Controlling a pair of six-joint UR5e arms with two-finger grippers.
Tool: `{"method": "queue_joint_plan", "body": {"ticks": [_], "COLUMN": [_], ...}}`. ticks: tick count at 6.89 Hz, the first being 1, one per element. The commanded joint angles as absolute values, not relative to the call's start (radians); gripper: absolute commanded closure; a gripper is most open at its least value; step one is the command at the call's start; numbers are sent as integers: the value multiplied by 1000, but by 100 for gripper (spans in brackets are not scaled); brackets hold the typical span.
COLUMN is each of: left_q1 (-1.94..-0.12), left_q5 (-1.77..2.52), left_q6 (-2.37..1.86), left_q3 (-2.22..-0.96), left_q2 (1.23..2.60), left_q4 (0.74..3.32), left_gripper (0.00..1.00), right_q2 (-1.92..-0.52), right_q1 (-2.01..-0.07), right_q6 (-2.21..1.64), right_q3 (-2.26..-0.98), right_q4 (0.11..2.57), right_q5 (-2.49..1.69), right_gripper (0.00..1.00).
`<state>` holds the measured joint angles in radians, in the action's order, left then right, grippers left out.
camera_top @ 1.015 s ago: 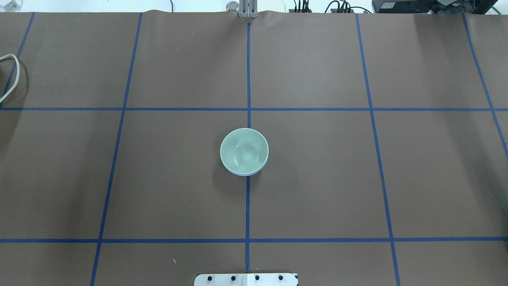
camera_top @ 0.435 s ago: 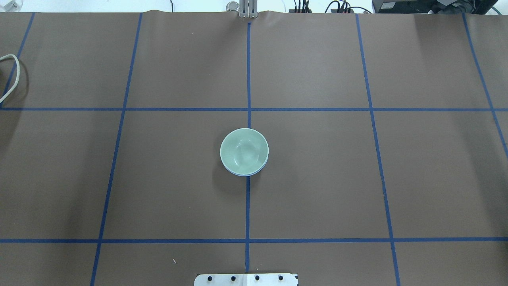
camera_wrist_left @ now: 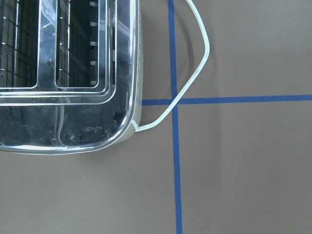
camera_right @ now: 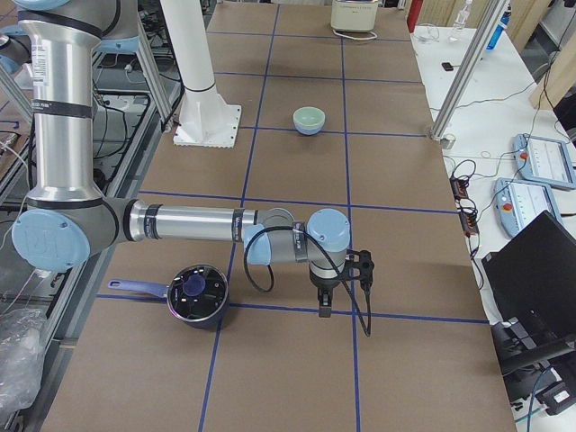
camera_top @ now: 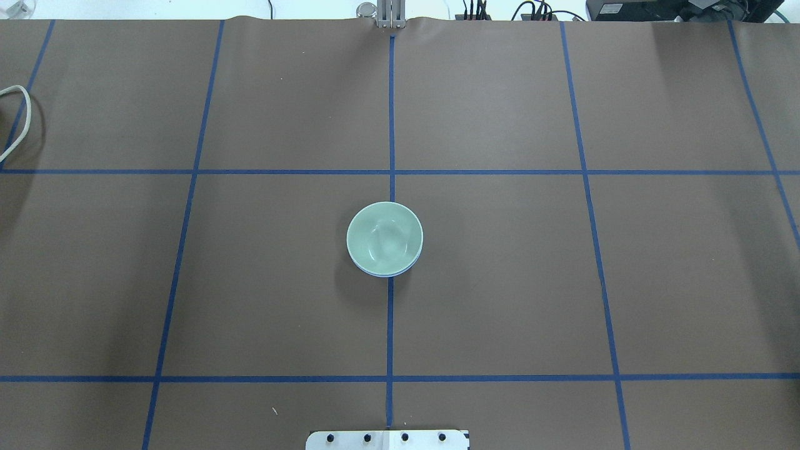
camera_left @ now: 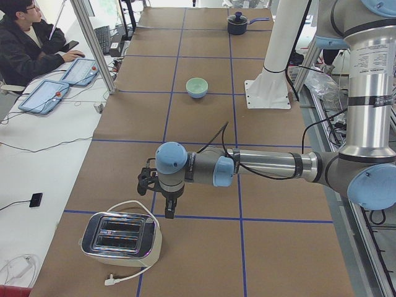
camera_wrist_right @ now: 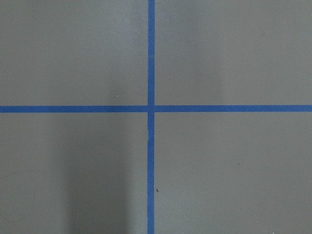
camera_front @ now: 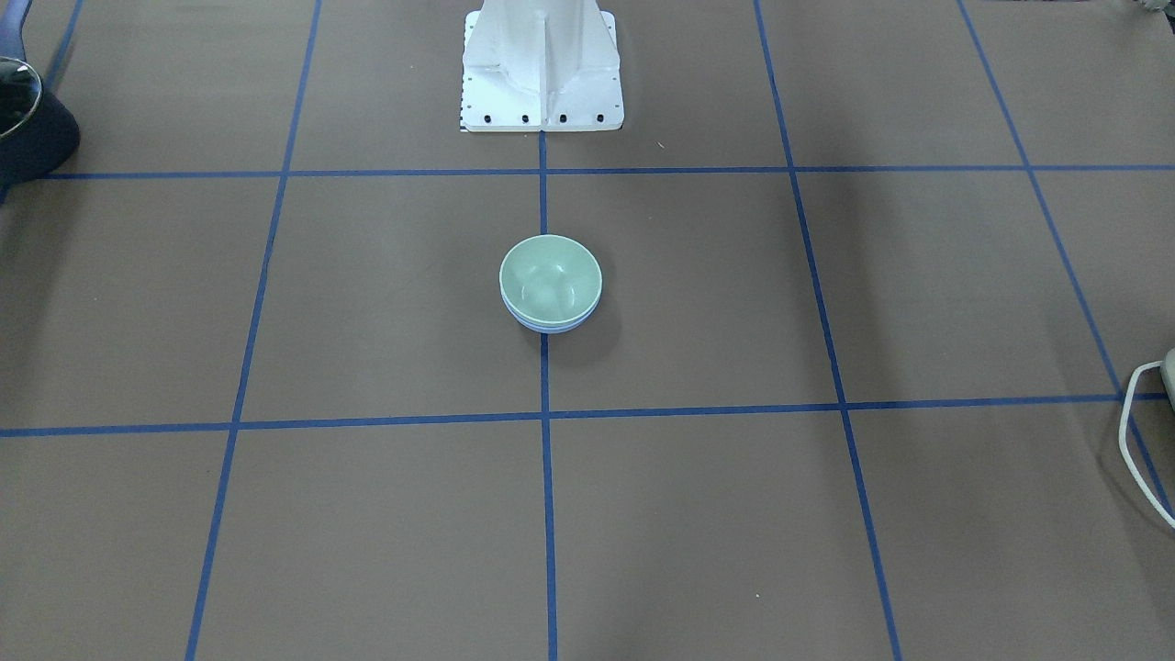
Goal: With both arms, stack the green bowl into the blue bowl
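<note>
The green bowl sits upright inside the blue bowl, of which you see only a thin rim peeking out under the green one's edge. The pair stands on the middle tape line of the table, out in front of the pedestal, and nothing touches it. By that lie, I judge the stacking done, and what is in hand now is the parking of the arms rather than any work on the bowls. The left arm lies stretched low over its end of the table, well apart from the stack, with the left gripper pointing down just beside the toaster; its wrist camera shows you the toaster's corner and the white cord curling over a tape cross. The right arm does the same at the other end, the right gripper hanging over a tape line near the pot, and its wrist camera sees bare table and tape only. Both grippers show only in the side views and their fingers appear in neither wrist view, so you cannot tell whether either pair of jaws stands apart or together; neither seems to carry anything. The next move calls for little: check that the green bowl seats level and centred, and keep both arms clear of the toaster, cord and pot if you bring them home.
</note>
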<state>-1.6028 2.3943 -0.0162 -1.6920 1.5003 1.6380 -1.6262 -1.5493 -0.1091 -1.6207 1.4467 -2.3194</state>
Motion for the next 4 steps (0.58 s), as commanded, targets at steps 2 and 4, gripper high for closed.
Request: {"method": "queue_joint_plan", "body": {"ticks": [2,4], "left_q1": [-1601,-1601], "left_q5": [2396,2392], "left_q6": [-17,-17], "left_q3": [-1707,-1707], "left_q2": [1493,1493], "left_q4": [1640,1640], "left_gripper": [1,1], "right_q2": [-1626,-1626], "right_q1": [-1548,-1548], "right_q6": [-113,-114], "right_q3": [-1620,-1620], "right_q4": [1447,1447], "right_q5": [-2319,-2319], "right_gripper": [0,0]}}
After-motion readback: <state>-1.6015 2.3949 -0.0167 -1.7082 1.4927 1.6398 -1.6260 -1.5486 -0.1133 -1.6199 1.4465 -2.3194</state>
